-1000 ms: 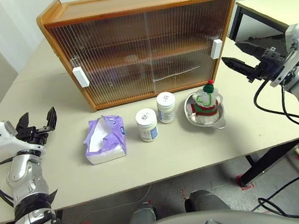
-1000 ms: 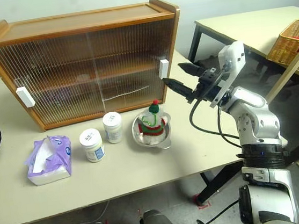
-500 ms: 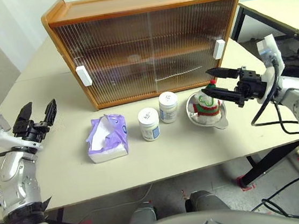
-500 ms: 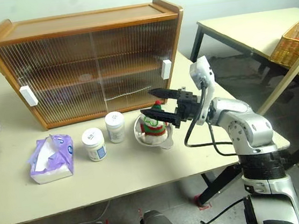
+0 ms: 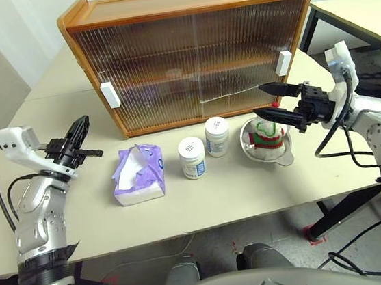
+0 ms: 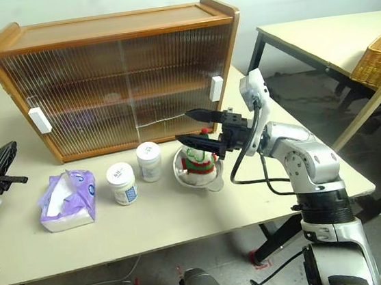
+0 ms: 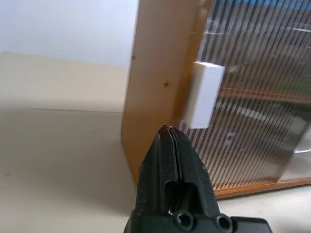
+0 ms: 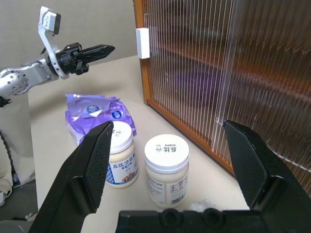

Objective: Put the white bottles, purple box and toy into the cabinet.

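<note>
Left claw [image 5: 88, 135] has snapped shut since a second ago, fingers pressed together on nothing, and now points at the cabinet's [image 5: 194, 52] left white handle [image 5: 109, 94], short of it. Right claw [image 5: 263, 102] has swung in from the side and hangs spread wide over the toy [image 5: 266, 132] in its steel bowl [image 5: 268, 151]. Both doors are closed; two white bottles [image 5: 191, 158] and purple box [image 5: 138, 174] sit untouched on the bench [image 5: 237, 192] in front. Likely next: nudge the left door open.
</note>
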`<state>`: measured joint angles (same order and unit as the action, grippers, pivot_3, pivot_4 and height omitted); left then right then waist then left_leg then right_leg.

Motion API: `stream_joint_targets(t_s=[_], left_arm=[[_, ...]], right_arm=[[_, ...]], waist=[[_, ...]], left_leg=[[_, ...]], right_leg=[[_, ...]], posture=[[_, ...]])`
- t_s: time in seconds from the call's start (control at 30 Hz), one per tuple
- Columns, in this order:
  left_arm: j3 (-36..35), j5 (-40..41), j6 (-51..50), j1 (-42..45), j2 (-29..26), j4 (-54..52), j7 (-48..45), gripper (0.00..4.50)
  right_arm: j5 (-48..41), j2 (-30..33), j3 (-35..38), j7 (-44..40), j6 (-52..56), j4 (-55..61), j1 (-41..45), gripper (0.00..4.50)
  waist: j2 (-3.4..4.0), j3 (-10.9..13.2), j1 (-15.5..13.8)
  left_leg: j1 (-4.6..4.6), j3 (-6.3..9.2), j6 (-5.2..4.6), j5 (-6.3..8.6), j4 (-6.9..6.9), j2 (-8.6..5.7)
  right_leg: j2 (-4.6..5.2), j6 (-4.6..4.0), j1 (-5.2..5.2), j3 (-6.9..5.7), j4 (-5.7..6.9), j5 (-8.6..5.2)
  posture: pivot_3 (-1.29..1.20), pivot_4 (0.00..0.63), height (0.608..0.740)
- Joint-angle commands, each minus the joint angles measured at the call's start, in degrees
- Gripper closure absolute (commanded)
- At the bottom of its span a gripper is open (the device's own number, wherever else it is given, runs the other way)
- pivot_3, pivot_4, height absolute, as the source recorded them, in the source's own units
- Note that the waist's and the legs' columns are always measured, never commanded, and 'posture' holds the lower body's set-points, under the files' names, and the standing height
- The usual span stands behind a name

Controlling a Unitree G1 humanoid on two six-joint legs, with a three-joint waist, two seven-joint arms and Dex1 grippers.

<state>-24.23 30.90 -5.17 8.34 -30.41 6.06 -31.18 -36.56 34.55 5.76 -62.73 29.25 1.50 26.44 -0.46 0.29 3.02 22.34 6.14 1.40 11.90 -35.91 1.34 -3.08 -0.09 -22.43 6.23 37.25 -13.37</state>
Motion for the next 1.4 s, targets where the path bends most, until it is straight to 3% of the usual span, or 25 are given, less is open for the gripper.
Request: stream_joint_targets(t_s=[0.03, 0.43, 1.4], left_arm=[[1.65, -1.31, -0.48, 2.57, 0.1, 1.28, -0.68, 4.45], [4.08, -4.25, 2.47, 13.21, 0.07, 11.8, -3.74, 4.45], [9.23, -7.82, 6.2, 23.84, 2.14, 24.47, -11.79, 4.45]], right_arm=[[0.03, -0.34, 0.68, 0.14, -0.97, -0.67, 0.47, 0.0], [-0.08, -1.31, 1.37, 2.06, -2.19, -0.14, 0.31, 0.0], [-1.56, -0.95, 2.77, 4.94, -0.6, 3.51, -0.3, 0.0]], waist=[[0.0, 0.0, -0.01], [0.0, 0.0, 0.12], [-0.01, 0.0, 1.14]], left_leg=[[0.0, 0.0, 0.0, 0.0, 0.0, 0.01], [0.0, -0.04, -0.07, -0.01, -0.08, 0.02], [0.09, -0.06, -0.17, -0.04, -0.36, -0.01]], right_leg=[[-0.02, 0.0, 0.0, 0.0, 0.0, 0.0], [-0.03, -0.01, 0.03, 0.02, 0.0, 0.02], [-0.04, 0.15, 0.13, -0.31, -0.01, 0.06]], posture=[[-0.07, 0.0, 0.74], [-0.11, 0.0, 0.74], [-0.16, 0.0, 0.74]])
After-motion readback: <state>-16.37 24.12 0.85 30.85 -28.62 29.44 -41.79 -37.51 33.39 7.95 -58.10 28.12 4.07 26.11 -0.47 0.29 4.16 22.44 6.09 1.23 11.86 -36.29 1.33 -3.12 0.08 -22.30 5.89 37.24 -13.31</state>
